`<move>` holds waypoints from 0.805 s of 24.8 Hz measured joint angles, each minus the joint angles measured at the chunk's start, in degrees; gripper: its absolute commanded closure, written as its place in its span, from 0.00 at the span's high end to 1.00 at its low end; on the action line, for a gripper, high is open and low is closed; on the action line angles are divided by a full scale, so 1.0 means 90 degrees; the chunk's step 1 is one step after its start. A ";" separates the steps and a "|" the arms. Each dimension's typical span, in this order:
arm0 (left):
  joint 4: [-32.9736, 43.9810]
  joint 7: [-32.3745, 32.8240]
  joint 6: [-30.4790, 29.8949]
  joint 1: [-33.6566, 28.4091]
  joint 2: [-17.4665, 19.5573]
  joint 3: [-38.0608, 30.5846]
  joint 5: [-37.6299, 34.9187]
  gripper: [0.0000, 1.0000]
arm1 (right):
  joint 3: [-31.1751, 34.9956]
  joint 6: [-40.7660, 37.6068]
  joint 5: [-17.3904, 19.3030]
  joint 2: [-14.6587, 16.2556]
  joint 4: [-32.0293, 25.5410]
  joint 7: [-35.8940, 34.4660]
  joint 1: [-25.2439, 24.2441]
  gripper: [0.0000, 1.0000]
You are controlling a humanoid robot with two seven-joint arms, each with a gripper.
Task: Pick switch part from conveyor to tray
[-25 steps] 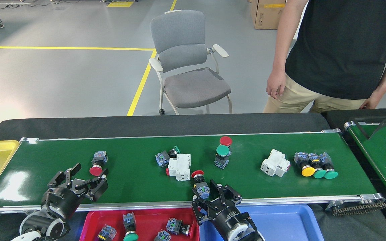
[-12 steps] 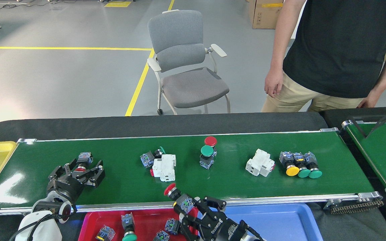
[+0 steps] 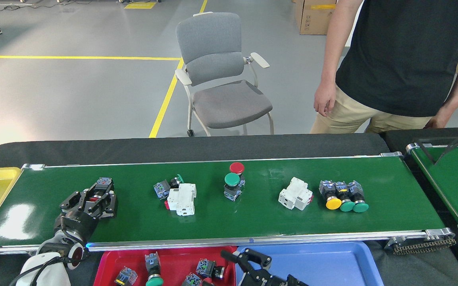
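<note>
Leftward, fingers [image 3: 101,197] clamp a switch part [image 3: 102,186] near the conveyor [image 3: 253,222] end.

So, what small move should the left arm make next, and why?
Probably lift straight up. The left gripper sits on the conveyor with its fingers closed around a red-button switch part, so the grasp looks made. Raising it would clear the near rail before carrying it to the red tray, where other switch parts lie.
</note>
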State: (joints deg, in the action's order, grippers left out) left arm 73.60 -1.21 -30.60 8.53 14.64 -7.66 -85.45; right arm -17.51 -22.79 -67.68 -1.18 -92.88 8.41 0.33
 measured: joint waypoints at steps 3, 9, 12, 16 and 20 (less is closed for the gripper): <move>0.1485 0.0023 -0.1038 -0.1372 0.0012 -0.0229 0.0095 0.16 | 0.0314 0.1255 -0.0027 0.0016 0.0000 -0.0064 -0.0001 0.99; 0.2940 0.0049 -0.1540 -0.2718 -0.0132 -0.0416 0.0106 1.00 | 0.0691 0.2169 -0.0031 0.0657 -0.0428 -0.0650 -0.1010 0.99; 0.2980 0.0058 -0.1571 -0.2721 -0.0369 -0.0416 0.0106 1.00 | 0.0695 0.2208 -0.0031 0.0887 -0.0761 -0.0905 -0.1563 0.99; 0.2968 0.0067 -0.1577 -0.2731 -0.0535 -0.0751 0.0109 1.00 | 0.0696 0.2257 -0.0085 0.0891 -0.0801 -0.0982 -0.1540 0.99; 0.2775 0.0059 -0.1146 -0.2582 -0.1322 -0.1451 0.0093 1.00 | 0.0438 0.2288 -0.0605 0.0476 -0.0365 -0.0812 -0.0771 0.99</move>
State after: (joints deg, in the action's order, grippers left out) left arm 98.57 -0.68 -40.92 -14.71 2.74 -20.72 -84.61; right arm -13.57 -2.20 -73.13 3.11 -96.17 1.10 -6.61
